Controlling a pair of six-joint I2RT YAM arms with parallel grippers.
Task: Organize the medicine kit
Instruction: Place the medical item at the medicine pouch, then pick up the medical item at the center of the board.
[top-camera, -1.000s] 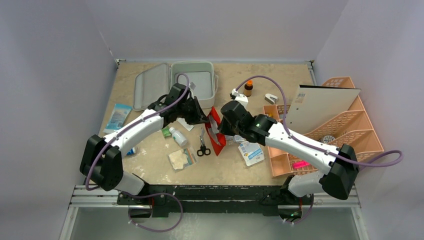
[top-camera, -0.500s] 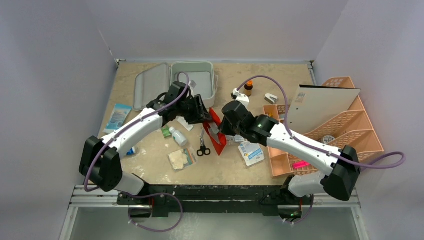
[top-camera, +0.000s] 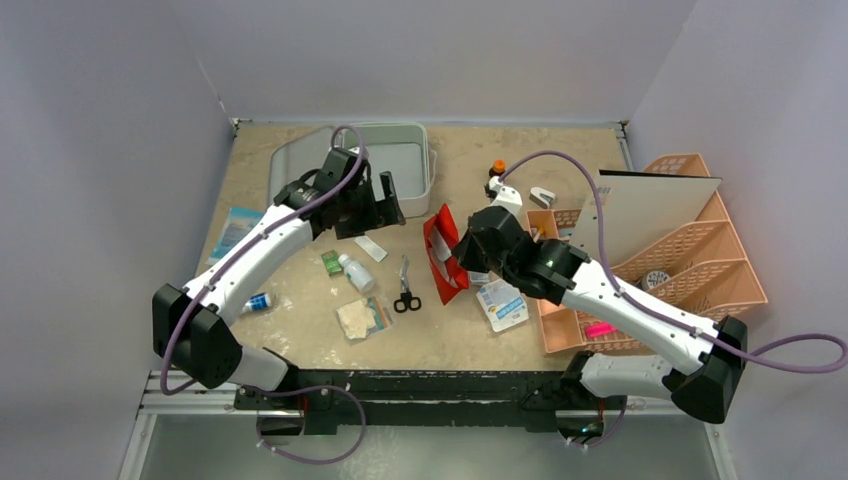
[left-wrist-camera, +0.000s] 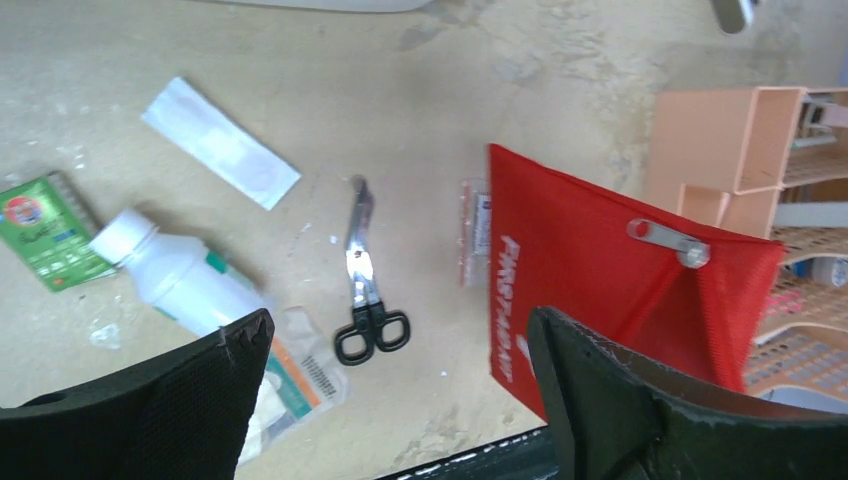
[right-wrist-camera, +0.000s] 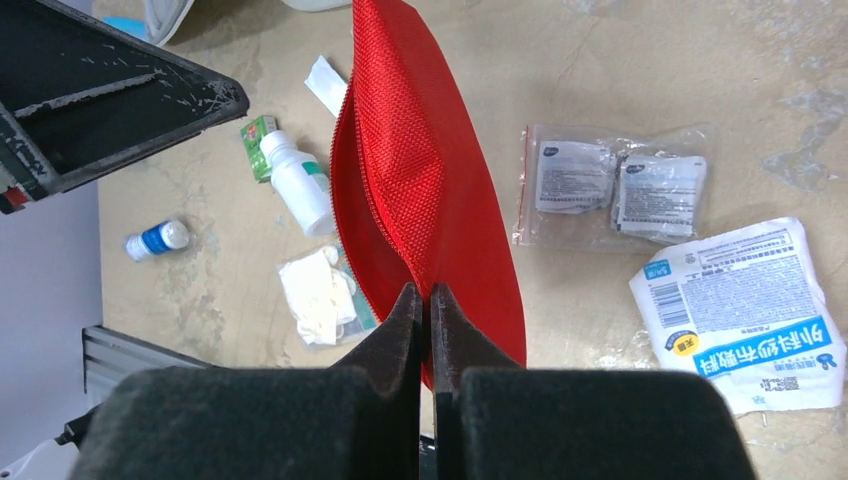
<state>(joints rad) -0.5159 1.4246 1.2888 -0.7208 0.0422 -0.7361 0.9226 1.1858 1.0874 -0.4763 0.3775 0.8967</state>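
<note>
The right gripper (right-wrist-camera: 425, 300) is clamped fully closed on the edge of the red pouch (right-wrist-camera: 420, 170), pinching its mesh fabric and holding it up on edge at the centre of the top view. The left gripper (left-wrist-camera: 400, 400) is spread wide with nothing between its fingers, hovering at the upper centre-left of the top view. Its wrist view shows white lettering, "FIRST AID", running down the pouch, the end cut off by a finger, and a metal zip pull (left-wrist-camera: 665, 240). Left of the pouch lie black-handled scissors (left-wrist-camera: 368, 300), a white bottle (left-wrist-camera: 180, 280) and a green packet (left-wrist-camera: 45, 230), print unreadable. At the right wrist view's lower right, a white packet (right-wrist-camera: 740, 315) carries a barcode and a blue band of Chinese characters. The medicine kit (top-camera: 430, 170) lies open at top centre, just behind the left gripper.
</note>
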